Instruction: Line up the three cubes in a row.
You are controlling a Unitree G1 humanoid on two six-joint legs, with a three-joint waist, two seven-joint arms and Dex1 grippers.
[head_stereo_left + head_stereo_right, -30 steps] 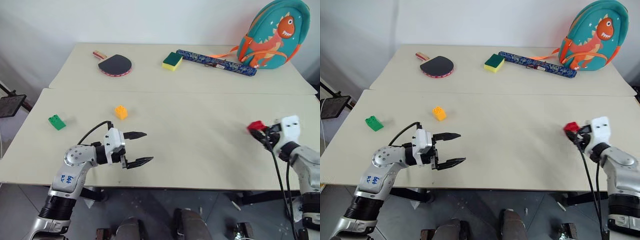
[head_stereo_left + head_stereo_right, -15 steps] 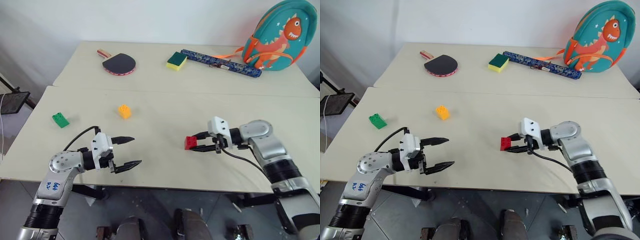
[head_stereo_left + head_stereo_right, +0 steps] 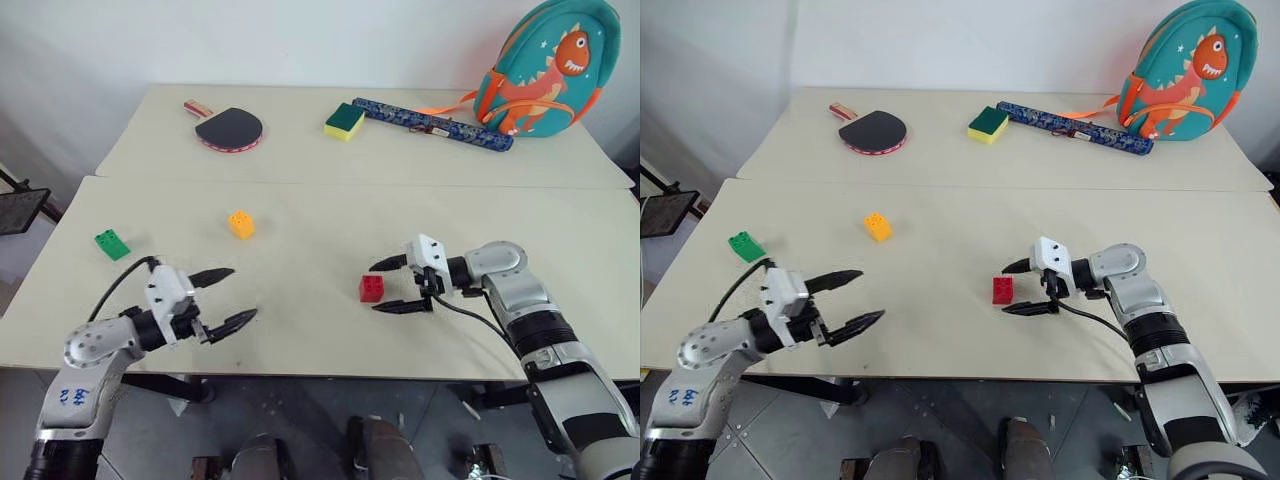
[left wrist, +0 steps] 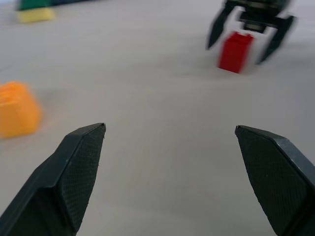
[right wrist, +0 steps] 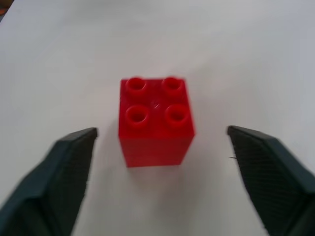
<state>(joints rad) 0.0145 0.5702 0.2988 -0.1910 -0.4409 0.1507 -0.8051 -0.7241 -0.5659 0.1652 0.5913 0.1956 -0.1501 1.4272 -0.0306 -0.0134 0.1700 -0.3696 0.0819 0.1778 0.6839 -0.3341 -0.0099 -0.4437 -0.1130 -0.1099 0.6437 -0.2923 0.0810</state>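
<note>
R gripper (image 3: pixel 392 285) has its fingers spread wide either side of the red cube (image 3: pixel 371 288), which sits studs-up on the table (image 3: pixel 330 330) just off the fingertips, not pinched. L gripper (image 3: pixel 222 297) is likewise spread & empty near the front-left edge, w/ the yellow-orange cube (image 3: pixel 241 223) beyond it and the green cube (image 3: pixel 112 244) further out to its left. Next move prob. turns on the L arm being nearer both; green's long axis looks skewed to the table edge, though it's too small to be sure.
</note>
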